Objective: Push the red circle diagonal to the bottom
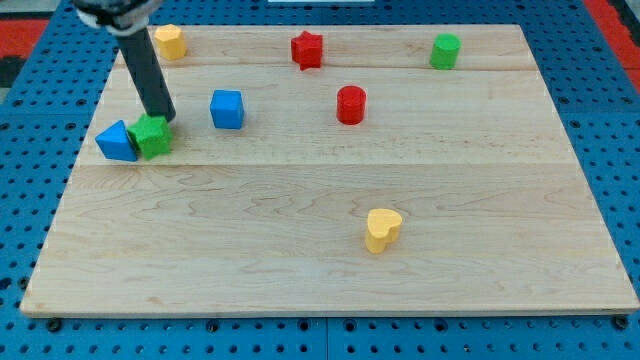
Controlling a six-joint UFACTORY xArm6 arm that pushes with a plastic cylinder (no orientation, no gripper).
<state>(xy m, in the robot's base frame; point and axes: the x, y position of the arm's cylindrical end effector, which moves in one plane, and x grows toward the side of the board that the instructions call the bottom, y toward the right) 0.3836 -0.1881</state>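
Note:
The red circle (351,104) stands upright on the wooden board (330,240), a little above and right of the board's middle. My tip (163,117) is far to its left, at the top edge of the green star-shaped block (153,135), touching or almost touching it. The dark rod rises from there to the view's top left. A blue triangular block (118,141) sits against the green block's left side. A blue cube (227,109) lies between my tip and the red circle.
A red star-shaped block (307,49) sits near the top edge, a green cylinder (445,50) at the top right, a yellow block (170,41) at the top left, and a yellow heart-shaped block (382,229) at the lower right. Blue pegboard surrounds the board.

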